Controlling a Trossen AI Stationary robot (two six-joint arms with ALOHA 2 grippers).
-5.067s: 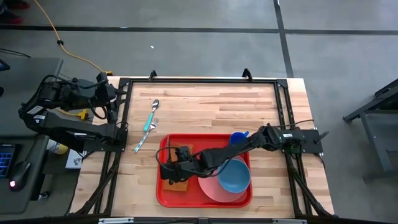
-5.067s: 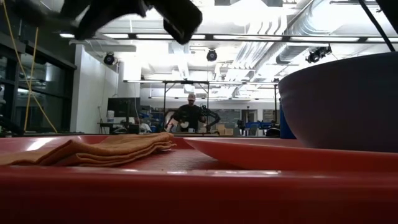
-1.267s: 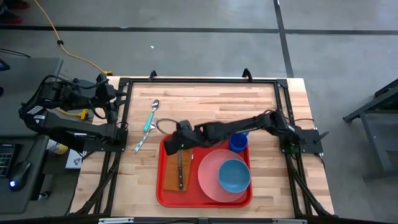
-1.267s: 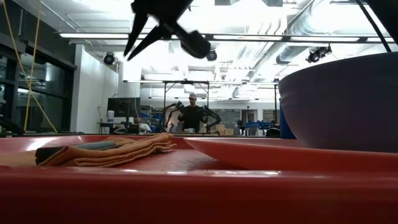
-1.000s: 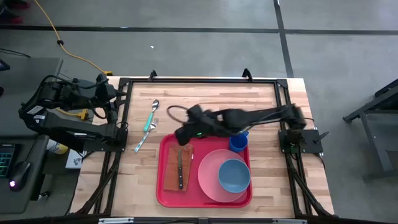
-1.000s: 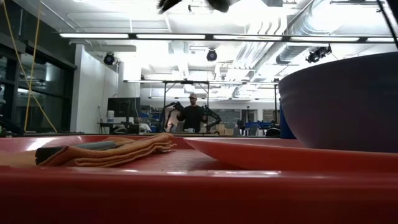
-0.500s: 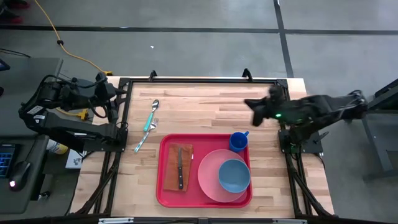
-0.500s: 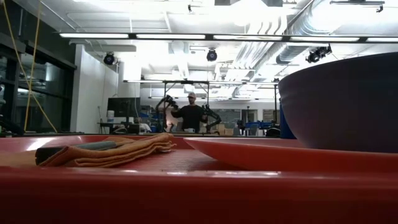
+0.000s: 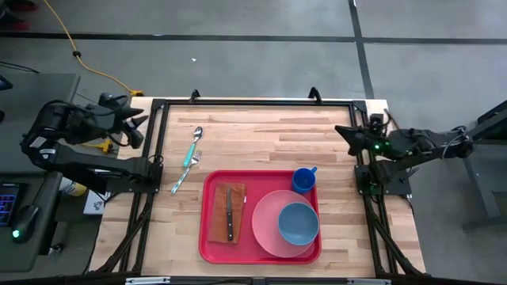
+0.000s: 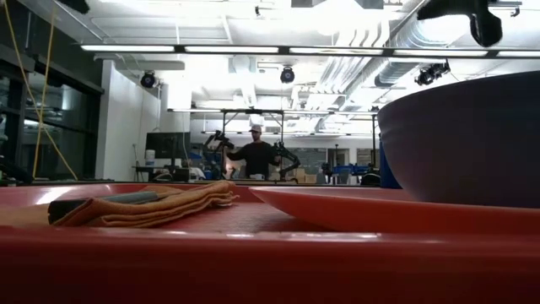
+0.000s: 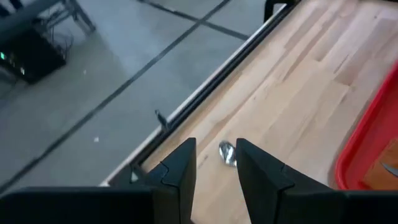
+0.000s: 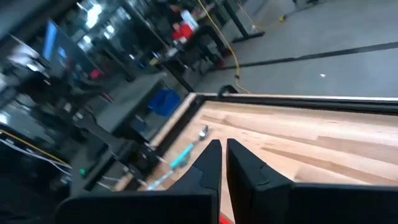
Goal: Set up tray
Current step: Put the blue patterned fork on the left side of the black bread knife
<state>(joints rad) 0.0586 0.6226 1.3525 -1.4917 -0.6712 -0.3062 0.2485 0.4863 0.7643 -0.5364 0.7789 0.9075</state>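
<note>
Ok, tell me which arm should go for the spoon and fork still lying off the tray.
Left, probably. The spoon and fork lie left of the red tray, close to the left gripper, whose fingers stand apart. The right gripper is shut at the table's far right edge.

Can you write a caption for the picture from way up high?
Red tray set with napkin, knife, pink plate, blue bowl and cup; spoon and fork wait on the table.
</note>
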